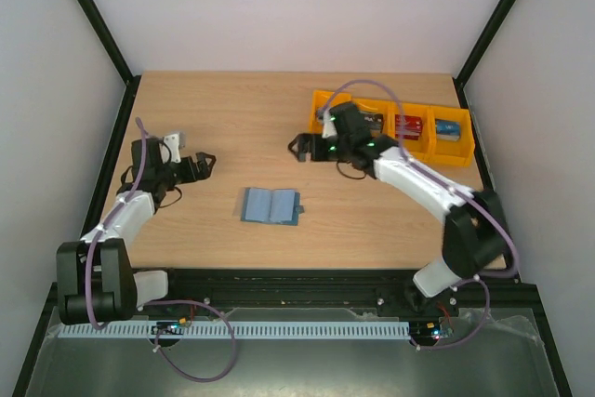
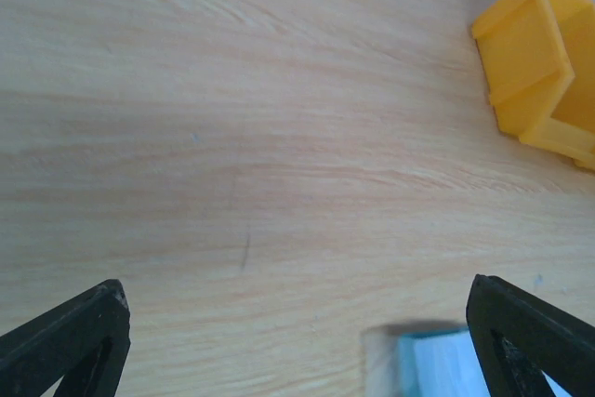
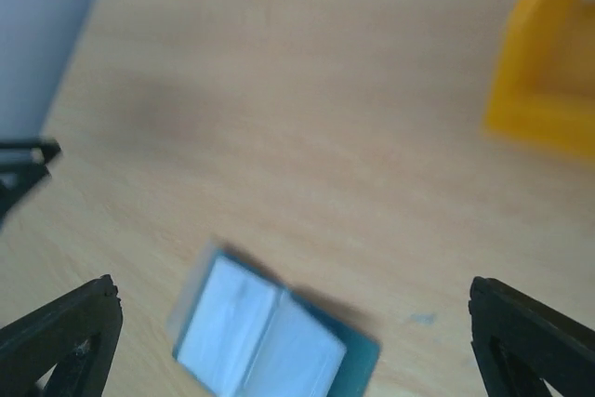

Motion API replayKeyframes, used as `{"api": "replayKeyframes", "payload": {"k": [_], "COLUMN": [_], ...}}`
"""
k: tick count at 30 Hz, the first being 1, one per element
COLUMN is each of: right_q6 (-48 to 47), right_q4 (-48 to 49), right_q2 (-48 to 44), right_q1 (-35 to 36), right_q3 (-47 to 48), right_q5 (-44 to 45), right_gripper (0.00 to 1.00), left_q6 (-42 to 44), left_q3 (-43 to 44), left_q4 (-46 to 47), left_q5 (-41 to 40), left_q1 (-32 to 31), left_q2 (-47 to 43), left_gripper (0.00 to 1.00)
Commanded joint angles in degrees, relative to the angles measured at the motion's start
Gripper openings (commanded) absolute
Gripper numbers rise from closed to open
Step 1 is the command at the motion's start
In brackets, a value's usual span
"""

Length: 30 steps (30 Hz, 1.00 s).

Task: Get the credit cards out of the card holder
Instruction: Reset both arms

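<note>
Closest to the bases, on the wood table [image 1: 204,109], lies the card holder [image 1: 271,205]. It's opened flat like a book, pale-blue inner pockets up, w/ a teal tab poking out at its right edge. Approx mid-table, nothing touching it.

Next out are both grippers, each a bit farther from the bases than the holder, w/ the holder btwn them.

The left gripper [image 1: 205,166] is off to the holder's left, near but apart. Fingers are spread wide, nothing in them. In its wrist view the left gripper [image 2: 296,332] shows black fingertips [image 2: 74,337] at the bottom corners w/ bare wood btwn. One corner of the card holder [image 2: 432,360] peeks in at the bottom edge, just inside the right-hand finger, not touching.

The right gripper [image 1: 297,148] is beyond the holder & slightly to its right, near but apart. It's also wide open & empty. Its wrist view is blurry: right gripper [image 3: 296,332], fingertips [image 3: 70,327] at the bottom corners. The card holder [image 3: 270,337] is low in frame btwn them, left of ctr, flat on the table, clear of both fingers.

Farthest is a row of orange bins [image 1: 456,153] at the far right of the table, well apart from the holder.
- 3rd compartment from left: red card [image 1: 409,125].
- 4th: blue card [image 1: 448,127].
- 2nd: a dark item [image 1: 375,119], partly behind the right arm, can't tell what.
- 1st: mostly hidden by the wrist.

A bin corner shows in both wrist views: orange bins [image 2: 544,62] & [image 3: 548,72].
</note>
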Motion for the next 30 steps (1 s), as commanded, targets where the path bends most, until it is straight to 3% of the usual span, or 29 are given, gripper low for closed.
{"api": "replayKeyframes", "payload": {"k": [1,5,9,14,18,25,30], "right_q6": [-6.2,-4.0,-6.3,-11.1,-15.6,-13.6,-9.5], "right_q4": [2.1,16.4,32.5,51.1,66.7,81.0,96.1], "right_q2": [-14.0,-25.5,-34.9,-38.8,-37.3,-28.9,-16.4], "right_q1": [-6.4,-17.4,-24.2,-29.7,-32.5,-37.4,-40.4], "right_q3": [-1.5,-12.6,-27.2,-43.6,-55.3,-62.7,-63.6], "right_q5": [11.8,14.5,27.2,34.8,38.7,33.9,30.0], "right_gripper": [0.99,0.99,0.99,0.99,0.99,0.99,0.99], "left_q6": [5.0,4.7,3.4,5.2,7.7,6.5,11.0], "left_q3": [1.8,0.4,-4.9,-12.9,-19.0,-19.3,-24.8], "left_q4": [4.4,13.8,27.1,42.3,58.6,63.6,84.0], "left_q5": [-6.0,-12.6,-18.0,-22.0,-25.0,-24.9,-23.9], "left_q1": [0.3,0.3,0.3,0.3,0.1,-0.2,-3.9], "left_q2": [-0.7,0.2,0.7,2.4,6.1,9.5,18.0], "left_gripper": [0.99,0.99,0.99,0.99,0.99,1.00,0.99]}}
